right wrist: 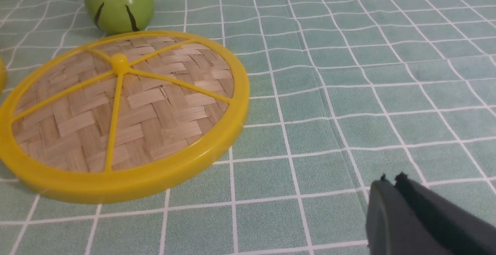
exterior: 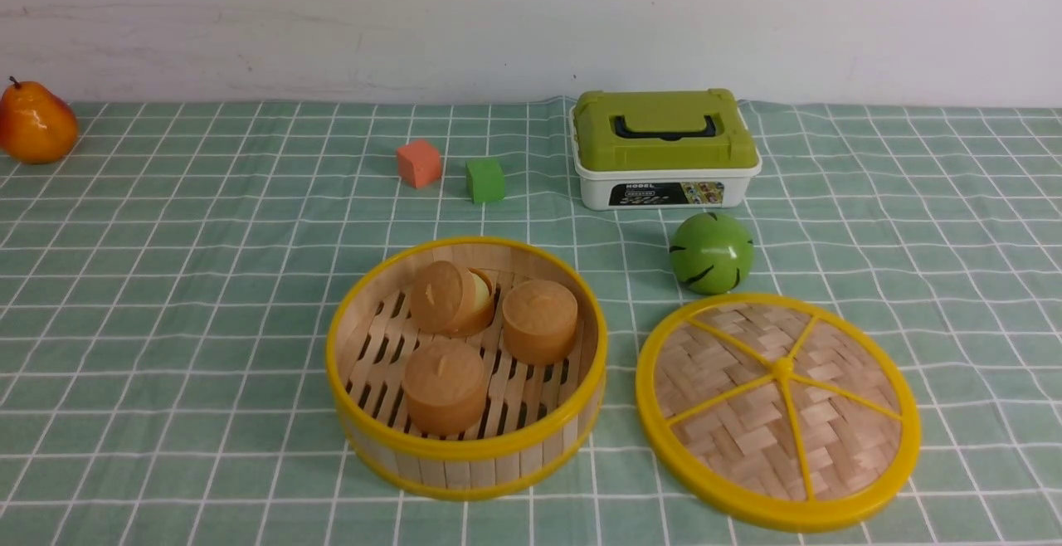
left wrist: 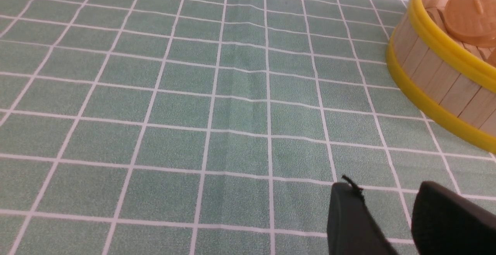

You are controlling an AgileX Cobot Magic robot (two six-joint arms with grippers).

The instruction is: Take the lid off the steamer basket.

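Note:
The steamer basket stands open on the cloth at centre, with three brown round cakes on its slatted floor. The woven lid with yellow rim and spokes lies flat on the cloth to the basket's right. It also shows in the right wrist view. My left gripper is open and empty above bare cloth, off to one side of the basket. My right gripper is shut and empty, apart from the lid. Neither gripper shows in the front view.
A green ball sits just behind the lid. A white box with green lid stands behind it. A salmon cube and a green cube lie behind the basket. A pear lies far left.

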